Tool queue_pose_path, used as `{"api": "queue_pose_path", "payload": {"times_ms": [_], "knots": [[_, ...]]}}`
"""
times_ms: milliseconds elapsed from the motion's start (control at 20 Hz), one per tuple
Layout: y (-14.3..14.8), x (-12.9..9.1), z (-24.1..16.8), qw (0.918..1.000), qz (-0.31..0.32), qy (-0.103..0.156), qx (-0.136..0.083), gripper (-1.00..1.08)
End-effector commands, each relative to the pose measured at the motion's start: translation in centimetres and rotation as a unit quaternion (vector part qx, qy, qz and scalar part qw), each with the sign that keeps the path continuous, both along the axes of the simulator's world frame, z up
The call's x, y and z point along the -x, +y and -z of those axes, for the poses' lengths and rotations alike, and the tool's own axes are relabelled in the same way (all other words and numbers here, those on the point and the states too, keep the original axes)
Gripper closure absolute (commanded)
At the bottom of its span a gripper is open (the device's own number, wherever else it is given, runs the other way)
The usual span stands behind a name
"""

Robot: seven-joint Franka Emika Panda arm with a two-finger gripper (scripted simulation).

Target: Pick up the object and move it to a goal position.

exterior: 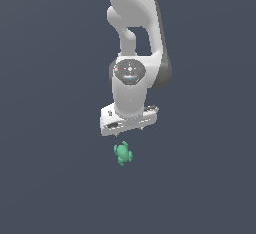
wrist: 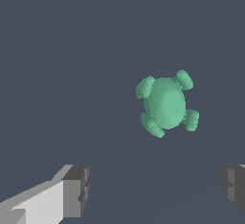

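The object is a small teal-green lumpy figure (exterior: 123, 153) with several rounded knobs, lying on the dark grey floor. In the wrist view it (wrist: 166, 103) shows as an oval body with knobs at its corners. My white gripper (exterior: 129, 126) hangs just above and slightly behind it in the exterior view, pointing down. In the wrist view the gripper (wrist: 155, 192) is open and empty, its two grey fingertips (wrist: 76, 189) set wide apart. The figure lies beyond the fingertips, not between them.
A plain dark grey floor (exterior: 50, 178) surrounds the figure. The white arm (exterior: 135, 38) rises above the gripper. No other objects or goal marker show.
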State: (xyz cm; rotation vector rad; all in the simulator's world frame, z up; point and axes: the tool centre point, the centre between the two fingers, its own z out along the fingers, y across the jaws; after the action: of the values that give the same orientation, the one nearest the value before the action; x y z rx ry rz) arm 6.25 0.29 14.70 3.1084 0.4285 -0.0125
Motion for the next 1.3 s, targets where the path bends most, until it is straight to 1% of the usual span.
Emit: {"api": "queue_pose_path", "payload": {"times_ms": [0,250,550,800,1050,1250], "knots": [[-0.5,-1.3,1.0,0.9997,-0.023,-0.001,0.000,-0.92],[-1.4,-3.3,2.6,0.9983,-0.058,-0.002,-0.001,-0.92],[-2.1,-4.6,4.0,0.9964,-0.085,-0.003,-0.002,-0.92],[-2.4,-5.1,4.5,0.9955,-0.095,-0.003,-0.003,-0.92],[-2.4,-5.1,4.7,0.9955,-0.094,-0.003,-0.003,-0.92],[-2.4,-5.1,6.1,0.9955,-0.095,-0.003,-0.003,-0.92]]}}
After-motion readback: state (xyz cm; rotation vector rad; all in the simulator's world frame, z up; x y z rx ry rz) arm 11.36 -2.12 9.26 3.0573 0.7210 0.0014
